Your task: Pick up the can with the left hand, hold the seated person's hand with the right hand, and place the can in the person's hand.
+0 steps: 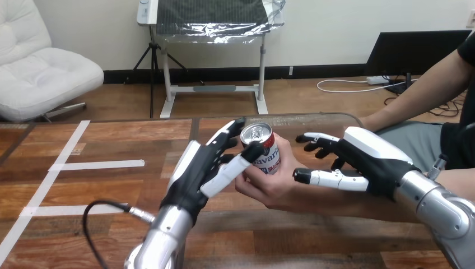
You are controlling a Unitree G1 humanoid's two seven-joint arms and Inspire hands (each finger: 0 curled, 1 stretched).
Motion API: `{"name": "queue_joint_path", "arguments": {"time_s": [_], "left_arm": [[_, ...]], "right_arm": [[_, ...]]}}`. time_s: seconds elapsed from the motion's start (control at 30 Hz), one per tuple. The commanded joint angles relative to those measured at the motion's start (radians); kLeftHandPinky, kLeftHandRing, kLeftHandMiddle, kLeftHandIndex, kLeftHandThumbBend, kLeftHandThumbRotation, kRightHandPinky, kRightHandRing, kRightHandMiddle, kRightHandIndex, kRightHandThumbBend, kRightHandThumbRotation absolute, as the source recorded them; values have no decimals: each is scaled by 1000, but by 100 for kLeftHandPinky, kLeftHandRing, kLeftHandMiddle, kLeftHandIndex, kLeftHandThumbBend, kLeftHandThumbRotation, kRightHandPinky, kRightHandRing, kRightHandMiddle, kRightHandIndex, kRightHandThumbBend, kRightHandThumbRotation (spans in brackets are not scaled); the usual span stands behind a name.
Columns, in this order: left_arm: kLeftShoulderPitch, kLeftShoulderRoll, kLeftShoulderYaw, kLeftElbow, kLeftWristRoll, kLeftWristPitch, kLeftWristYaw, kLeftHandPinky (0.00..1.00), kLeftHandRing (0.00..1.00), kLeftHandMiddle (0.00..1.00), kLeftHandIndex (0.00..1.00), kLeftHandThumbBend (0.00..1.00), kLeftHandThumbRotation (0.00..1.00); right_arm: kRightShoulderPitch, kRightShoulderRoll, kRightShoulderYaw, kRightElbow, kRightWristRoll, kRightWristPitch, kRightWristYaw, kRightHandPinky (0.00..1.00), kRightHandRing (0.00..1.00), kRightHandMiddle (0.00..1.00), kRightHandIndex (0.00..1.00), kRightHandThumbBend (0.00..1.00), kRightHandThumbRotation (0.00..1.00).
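Got my left hand [199, 171] open beside the small red-and-white metal can [262, 147], held in the person's hand [274, 190] above the wooden bench [101, 145], while my right hand [367, 159] lies straight-fingered over their wrist [316, 197], for steadying I guess.

The only writing is on the can [268, 150]. It has a white band with dark blue and red letters, set in two rows, one above the other (the top row is the bigger one). The thumb of the left hand [193, 174] lies over the start of the rows. The person's hand [269, 188] hides the part of the can below them. The letters bend away round the side of the can, so no whole word can be read.
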Motion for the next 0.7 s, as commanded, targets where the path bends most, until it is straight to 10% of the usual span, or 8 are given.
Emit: {"name": "queue_joint_path", "arguments": {"time_s": [0.0,0.67], "left_arm": [[11,3,17,-96,5,-31,31,88,95,95,94,100,95],[147,-42,45,-205,-70,-141,95,98,99,97,96,87,100]], "right_arm": [[4,44,-26,-33,33,4,-27,69,84,88,92,89,100],[91,122,-104,-143,149,-43,-86,75,90,95,96,82,100]]}}
